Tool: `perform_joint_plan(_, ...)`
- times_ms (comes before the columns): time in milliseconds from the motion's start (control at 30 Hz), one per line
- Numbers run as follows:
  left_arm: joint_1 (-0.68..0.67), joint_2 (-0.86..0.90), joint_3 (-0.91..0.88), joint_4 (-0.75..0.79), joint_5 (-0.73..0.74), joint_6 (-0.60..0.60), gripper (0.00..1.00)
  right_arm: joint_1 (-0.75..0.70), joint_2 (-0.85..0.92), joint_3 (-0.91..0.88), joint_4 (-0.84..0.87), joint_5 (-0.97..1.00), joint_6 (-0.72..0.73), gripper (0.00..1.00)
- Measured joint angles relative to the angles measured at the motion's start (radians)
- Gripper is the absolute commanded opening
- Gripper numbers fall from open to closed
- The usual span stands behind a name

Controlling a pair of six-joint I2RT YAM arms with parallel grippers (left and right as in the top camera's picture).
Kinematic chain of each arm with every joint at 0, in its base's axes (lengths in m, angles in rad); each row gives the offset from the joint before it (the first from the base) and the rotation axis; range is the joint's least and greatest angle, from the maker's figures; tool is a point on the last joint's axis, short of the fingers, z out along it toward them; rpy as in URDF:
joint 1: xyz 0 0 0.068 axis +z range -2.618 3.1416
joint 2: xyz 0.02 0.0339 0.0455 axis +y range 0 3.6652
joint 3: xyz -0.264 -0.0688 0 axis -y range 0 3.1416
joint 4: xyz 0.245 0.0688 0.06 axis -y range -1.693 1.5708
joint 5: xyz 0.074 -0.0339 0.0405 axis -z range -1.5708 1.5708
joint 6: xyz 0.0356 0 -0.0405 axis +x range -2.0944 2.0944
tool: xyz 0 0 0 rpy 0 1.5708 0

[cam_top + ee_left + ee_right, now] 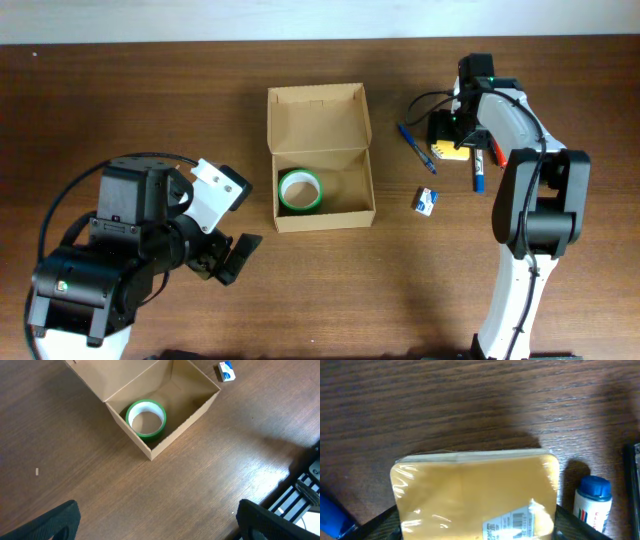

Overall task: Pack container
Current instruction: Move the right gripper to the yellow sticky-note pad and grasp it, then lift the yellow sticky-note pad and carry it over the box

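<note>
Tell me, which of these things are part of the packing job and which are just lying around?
In the job: cardboard box, green tape roll inside it, yellow wrapped pad.
Lying about for now, perhaps packed later: blue pen, marker, small blue-and-white carton.

My overhead camera looks straight down from high up on the brown wooden table (pixel 150 90), with the open tan cardboard box (pixel 320 160) near the middle of its frame. My left wrist camera sits well back from the box, off its lower left, and tilts down across one box corner. With the overhead it shares the box, the green-edged tape roll (pixel 145 418) inside it, and the small blue-and-white carton (pixel 227 371) right of the box. My right wrist camera hangs far right of the box, facing down, very close above a yellow plastic-wrapped pad (pixel 475 492). It shares that pad and a blue-capped white marker (pixel 592 497) with the overhead.
</note>
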Motion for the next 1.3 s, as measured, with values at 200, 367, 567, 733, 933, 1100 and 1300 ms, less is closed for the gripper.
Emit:
perform_joint_plan(200,0.000,0.000,0.000,0.000,0.000,0.000,1.00,0.000,0.000,0.000,-0.002,0.000,0.002,0.77)
perform_joint_plan(367,0.000,0.000,0.000,0.000,0.000,0.000,1.00,0.000,0.000,0.006,-0.019,-0.002,0.002,0.74)
perform_joint_plan(567,0.000,0.000,0.000,0.000,0.000,0.000,1.00,0.000,0.001,0.068,-0.128,-0.010,0.009,0.71)
perform_joint_plan(733,0.000,0.000,0.000,0.000,0.000,0.000,1.00,0.000,0.019,0.185,-0.241,-0.052,0.009,0.71)
perform_joint_plan(933,0.000,0.000,0.000,0.000,0.000,0.000,1.00,0.003,0.021,0.372,-0.390,-0.138,0.008,0.70)
perform_joint_plan(1100,0.000,0.000,0.000,0.000,0.000,0.000,1.00,0.030,0.021,0.542,-0.531,-0.184,0.005,0.69)
perform_joint_plan(1300,0.000,0.000,0.000,0.000,0.000,0.000,1.00,0.148,0.021,0.693,-0.668,-0.204,-0.003,0.69)
